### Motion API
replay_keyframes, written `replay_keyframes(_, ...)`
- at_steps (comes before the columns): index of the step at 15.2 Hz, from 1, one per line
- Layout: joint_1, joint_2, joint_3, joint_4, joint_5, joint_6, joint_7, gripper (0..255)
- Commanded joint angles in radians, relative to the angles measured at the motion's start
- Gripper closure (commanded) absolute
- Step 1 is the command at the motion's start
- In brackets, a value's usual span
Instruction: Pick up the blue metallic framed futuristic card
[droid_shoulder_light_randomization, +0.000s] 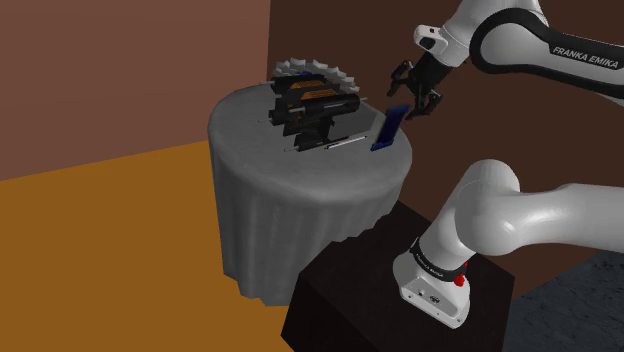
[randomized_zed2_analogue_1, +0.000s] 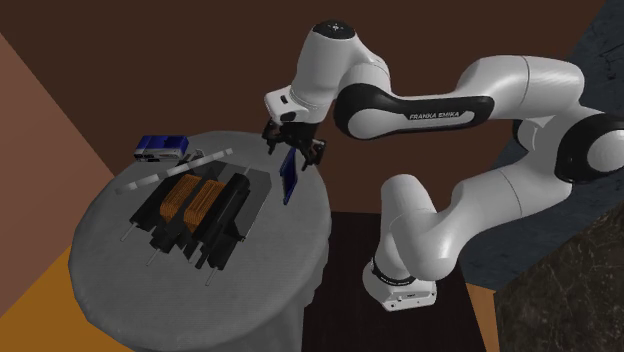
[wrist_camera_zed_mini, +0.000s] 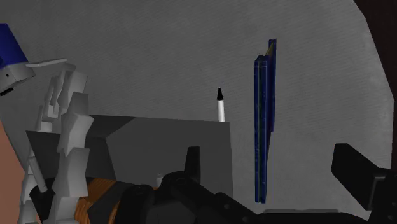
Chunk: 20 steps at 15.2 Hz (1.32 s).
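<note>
It looked like a plain room in a home: brown walls (droid_shoulder_light_randomization: 120, 70) met in a corner above an orange floor (droid_shoulder_light_randomization: 100, 250), and a round worktop (droid_shoulder_light_randomization: 245, 120) wore a grey cloth.

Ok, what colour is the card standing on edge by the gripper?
Dark blue; the card shows best in the wrist view.

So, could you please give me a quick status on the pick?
Jaws open, either side of the blue card, not touching. Card stands on edge on the grey table. White pen close beside it, apart.
</note>
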<state>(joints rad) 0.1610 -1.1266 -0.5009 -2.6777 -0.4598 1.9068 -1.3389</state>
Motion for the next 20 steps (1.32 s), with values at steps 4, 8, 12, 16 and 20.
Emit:
replay_keyframes(4, -0.005, -0.005, -0.05, -0.053, -0.042, 0.065, -0.039, 0)
replay_keyframes(8, -0.014, -0.005, -0.068, -0.085, -0.059, 0.096, -0.038, 0)
replay_keyframes(12, -0.015, -0.006, -0.069, -0.086, -0.06, 0.096, -0.039, 255)
replay_keyframes(16, -0.016, -0.007, -0.069, -0.086, -0.06, 0.096, -0.039, 255)
replay_keyframes(20, -0.007, -0.005, -0.054, -0.06, -0.046, 0.072, -0.039, 255)
